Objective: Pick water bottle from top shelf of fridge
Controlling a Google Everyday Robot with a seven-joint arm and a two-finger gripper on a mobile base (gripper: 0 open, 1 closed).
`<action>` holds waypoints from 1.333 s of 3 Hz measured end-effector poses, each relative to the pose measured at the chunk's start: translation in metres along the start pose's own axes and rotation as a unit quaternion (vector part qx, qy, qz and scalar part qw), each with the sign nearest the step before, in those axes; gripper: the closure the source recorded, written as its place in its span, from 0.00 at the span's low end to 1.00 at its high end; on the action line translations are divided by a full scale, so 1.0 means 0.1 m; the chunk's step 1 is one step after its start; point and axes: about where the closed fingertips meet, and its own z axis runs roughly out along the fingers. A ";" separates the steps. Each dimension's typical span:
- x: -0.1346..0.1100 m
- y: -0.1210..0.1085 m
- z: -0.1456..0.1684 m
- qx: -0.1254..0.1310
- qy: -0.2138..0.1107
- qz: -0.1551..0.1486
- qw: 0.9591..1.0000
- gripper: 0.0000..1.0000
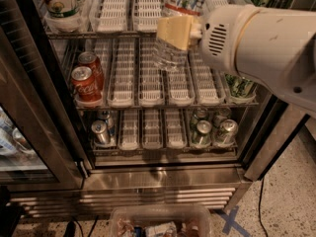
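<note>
With the gripper [176, 33] at upper centre closing its fingers [173, 32] on the water bottle [169, 58], apparently just clear of the top shelf [98, 34], the withdrawal is calling for a level, upright pull away from the fridge [158, 180], avoiding the rail and door frame, over the speckled floor [291, 196] at lower right.

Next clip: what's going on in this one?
The robot's arm reaches in at the fridge. Its pincer is closed on the clear water bottle. The bottle hangs upright in front of the racks, with its base below the front rail of the top shelf, so it looks lifted off that shelf. Some red cans sit on the next rack down, at the left.
</note>
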 end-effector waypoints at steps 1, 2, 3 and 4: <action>0.11 0.18 -0.03 -0.027 0.025 -0.004 0.999 1.00; 0.11 0.18 -0.03 -0.027 0.026 -0.004 0.999 1.00; 0.24 0.19 -0.01 -0.030 0.050 -0.015 0.998 1.00; 0.44 0.12 0.02 -0.051 0.085 -0.011 0.995 1.00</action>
